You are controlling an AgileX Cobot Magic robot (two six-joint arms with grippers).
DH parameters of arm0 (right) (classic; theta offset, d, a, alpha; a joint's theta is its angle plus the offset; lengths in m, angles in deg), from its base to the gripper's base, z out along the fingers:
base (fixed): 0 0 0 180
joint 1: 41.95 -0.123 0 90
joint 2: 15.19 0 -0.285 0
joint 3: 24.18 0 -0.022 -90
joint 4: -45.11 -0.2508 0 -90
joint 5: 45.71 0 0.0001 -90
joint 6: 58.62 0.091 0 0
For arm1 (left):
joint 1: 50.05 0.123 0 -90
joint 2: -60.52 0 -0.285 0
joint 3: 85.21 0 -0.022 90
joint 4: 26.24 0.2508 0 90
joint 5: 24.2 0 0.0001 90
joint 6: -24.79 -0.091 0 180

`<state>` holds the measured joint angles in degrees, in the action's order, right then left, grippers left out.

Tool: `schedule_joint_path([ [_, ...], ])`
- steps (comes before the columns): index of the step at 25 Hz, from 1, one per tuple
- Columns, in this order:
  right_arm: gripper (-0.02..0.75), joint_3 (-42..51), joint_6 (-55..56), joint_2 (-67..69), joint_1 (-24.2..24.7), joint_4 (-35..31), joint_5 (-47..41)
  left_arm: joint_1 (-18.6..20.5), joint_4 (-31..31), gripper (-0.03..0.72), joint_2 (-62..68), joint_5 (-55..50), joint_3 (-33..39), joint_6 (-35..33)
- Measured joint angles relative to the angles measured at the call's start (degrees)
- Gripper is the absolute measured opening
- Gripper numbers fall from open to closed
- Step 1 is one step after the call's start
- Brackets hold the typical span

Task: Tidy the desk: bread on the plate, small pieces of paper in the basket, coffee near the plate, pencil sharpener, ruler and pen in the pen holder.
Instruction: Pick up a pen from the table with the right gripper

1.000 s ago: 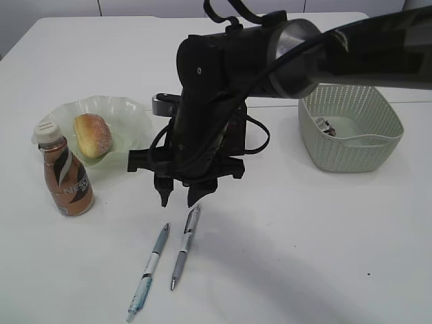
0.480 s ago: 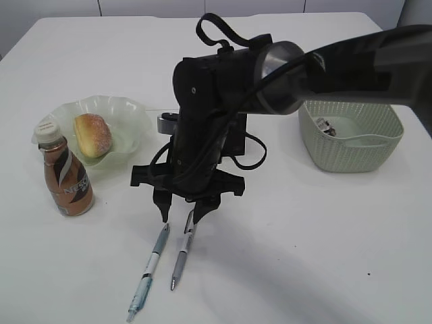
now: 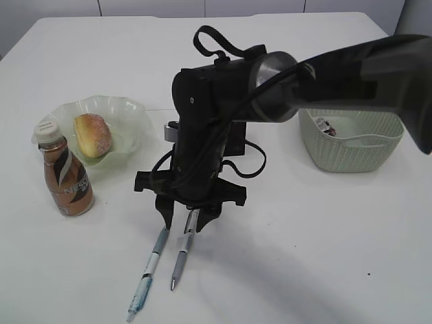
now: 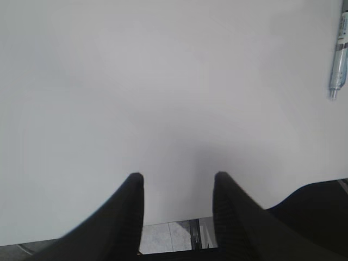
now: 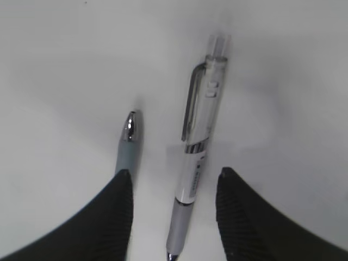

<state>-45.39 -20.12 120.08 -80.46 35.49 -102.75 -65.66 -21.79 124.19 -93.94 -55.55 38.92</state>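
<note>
Two pens lie side by side near the desk's front. My right gripper [image 3: 185, 221] hangs open just above their upper ends. The white pen [image 5: 196, 163] [image 3: 181, 260] lies between its fingers. The grey pen [image 5: 129, 136] [image 3: 150, 270] lies beside one finger. The bread [image 3: 92, 135] sits on the plate [image 3: 131, 111], with the coffee [image 3: 64, 177] upright next to it. The basket [image 3: 351, 145] at right holds a small scrap [image 3: 327, 125]. The pen holder [image 3: 236, 140] is mostly hidden behind the arm. Ruler and pencil sharpener are out of view. My left gripper [image 4: 178, 175] is open over bare desk.
The right arm [image 3: 324, 67] stretches across the middle of the desk from the right. A small silver-grey thing [image 3: 169, 129] shows beside the arm, partly hidden. The desk's front edge lies just under the left gripper, and a pen's tip [image 4: 338, 60] shows at that view's top right.
My right gripper has come down and forward onto the pens' upper ends, and its jaws have spread a little wider. The pens, bread, coffee and basket have not moved.
</note>
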Motion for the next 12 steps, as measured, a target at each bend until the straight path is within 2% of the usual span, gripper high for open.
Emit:
schedule_joint_path([
  [12, 0.397, -0.13, 2.07, 3.32, 0.00, 1.22, -1.21, 0.00, 0.00, 0.307, 0.00, 0.00, 0.00, 0.00],
])
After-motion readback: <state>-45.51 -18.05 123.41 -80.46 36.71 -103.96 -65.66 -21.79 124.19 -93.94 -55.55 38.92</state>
